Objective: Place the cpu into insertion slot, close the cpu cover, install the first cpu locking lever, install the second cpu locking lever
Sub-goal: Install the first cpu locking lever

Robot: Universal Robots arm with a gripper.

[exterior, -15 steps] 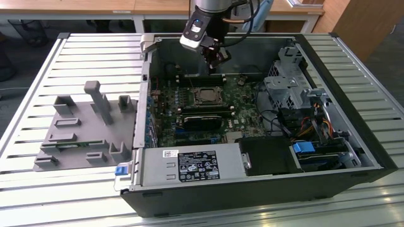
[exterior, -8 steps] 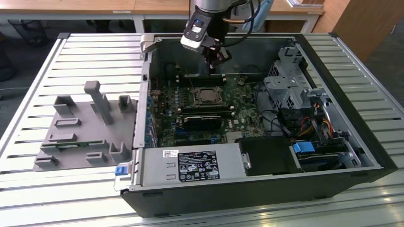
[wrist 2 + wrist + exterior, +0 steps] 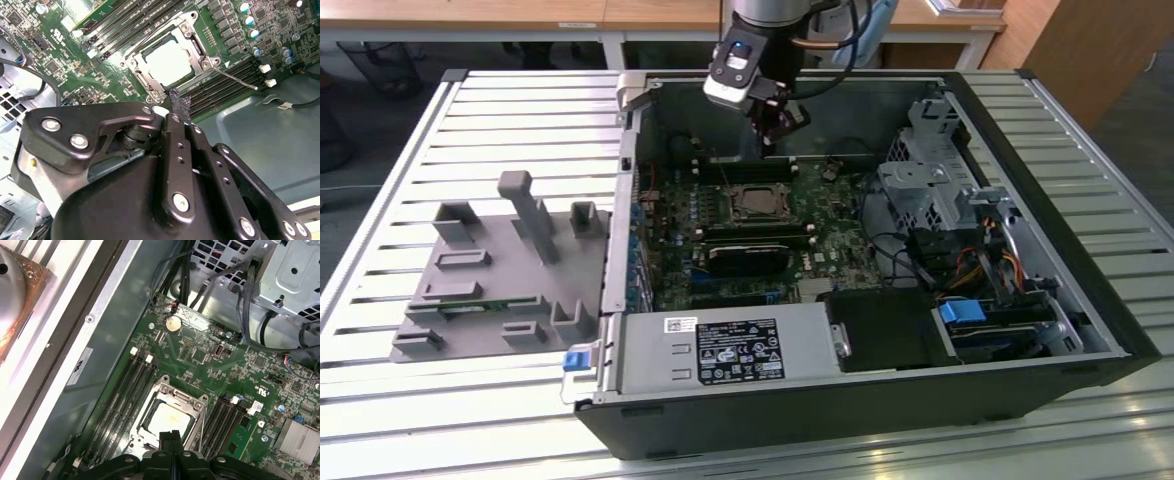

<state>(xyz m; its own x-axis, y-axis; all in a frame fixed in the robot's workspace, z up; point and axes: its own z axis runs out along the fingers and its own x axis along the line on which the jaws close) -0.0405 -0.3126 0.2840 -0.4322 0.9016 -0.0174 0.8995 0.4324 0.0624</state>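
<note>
The cpu [image 3: 169,61] [image 3: 169,419] lies flat in the insertion slot [image 3: 754,203] on the green board, its pale metal face showing. The cpu cover [image 3: 196,46] [image 3: 176,394], a silver frame, lies down around it. A thin locking lever [image 3: 236,79] juts out loose from one corner of the socket, over the memory slots. My gripper [image 3: 777,130] [image 3: 176,98] [image 3: 172,436] hovers above the socket's edge, near the case's back wall. Its black fingers are pressed together, shut, with nothing between them.
The open computer case [image 3: 1067,300] rests on a slatted metal table. Black memory slots [image 3: 120,395] flank the socket. A drive cage [image 3: 927,190] and cables [image 3: 914,260] fill the exterior view's right, the power supply [image 3: 720,350] the front. A grey fixture [image 3: 494,270] stands outside, at the exterior view's left.
</note>
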